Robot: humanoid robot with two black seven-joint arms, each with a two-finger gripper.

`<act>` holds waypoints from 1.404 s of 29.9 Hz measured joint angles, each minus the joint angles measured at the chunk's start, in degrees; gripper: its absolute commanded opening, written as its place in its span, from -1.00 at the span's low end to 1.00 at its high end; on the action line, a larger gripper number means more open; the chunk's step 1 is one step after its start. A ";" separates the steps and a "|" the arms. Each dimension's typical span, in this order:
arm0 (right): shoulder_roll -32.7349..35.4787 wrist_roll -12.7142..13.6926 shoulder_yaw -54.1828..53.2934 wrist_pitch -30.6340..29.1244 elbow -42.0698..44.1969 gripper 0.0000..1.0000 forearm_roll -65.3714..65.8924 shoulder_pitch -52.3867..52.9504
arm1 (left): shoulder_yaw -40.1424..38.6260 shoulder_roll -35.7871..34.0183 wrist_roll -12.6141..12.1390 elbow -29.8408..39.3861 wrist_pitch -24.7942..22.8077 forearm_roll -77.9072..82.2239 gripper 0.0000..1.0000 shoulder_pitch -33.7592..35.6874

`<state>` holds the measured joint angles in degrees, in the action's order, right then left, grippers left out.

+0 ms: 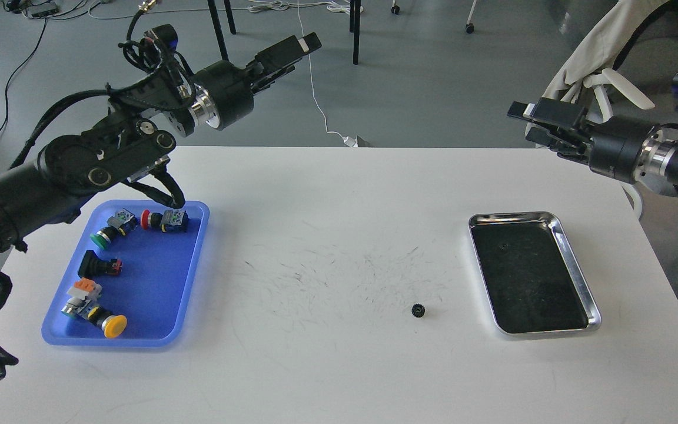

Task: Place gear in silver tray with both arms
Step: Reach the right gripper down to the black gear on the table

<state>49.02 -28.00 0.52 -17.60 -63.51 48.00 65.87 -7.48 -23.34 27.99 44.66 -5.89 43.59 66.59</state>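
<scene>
A blue plastic tray with rounded corners is seen at the left of the white table top. Four push-button switches are laid in it: a green-capped one at the far end, a red-capped one just beside it toward 3 o'clock, a black one near the middle, and a yellow-capped one at the near end.

The black left gripper is held high above the far left edge of the table, pointed toward 2 o'clock. Its two fingers are seen with a small gap between them, and nothing is held in them.

A patch of thin dark scratch marks is spread over the middle of the table.

The small black toothed gear is found lying flat on the bare table, near the tray on its right but not touching it. From the left gripper it lies far off toward 5 o'clock. From the right gripper it lies well apart toward 7 o'clock.

The shiny silver steel tray with a raised rim and dark bottom is set at the right, toward 3 o'clock from the gear.

The black right gripper is held up past the far right corner of the table, pointed toward 9 o'clock. Its fingers are parted, and nothing is gripped.
</scene>
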 measured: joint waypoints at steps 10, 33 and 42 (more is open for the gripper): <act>-0.05 0.00 -0.11 -3.51 -10.39 0.76 18.46 5.61 | -1.06 -11.14 0.00 -0.05 -2.88 -14.95 0.95 -2.18; -8.96 0.00 11.19 -6.40 -13.48 0.76 41.04 18.05 | -5.64 -18.74 0.00 -1.25 -18.19 -31.43 0.96 -13.30; -13.09 0.00 15.98 -6.40 -14.12 0.72 52.00 22.01 | -7.91 -18.72 0.01 -1.77 -22.03 -32.36 0.97 -16.62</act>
<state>35.93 -28.00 16.50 -24.00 -77.63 100.00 87.88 -15.39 -42.06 28.00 42.88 -27.92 11.22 49.97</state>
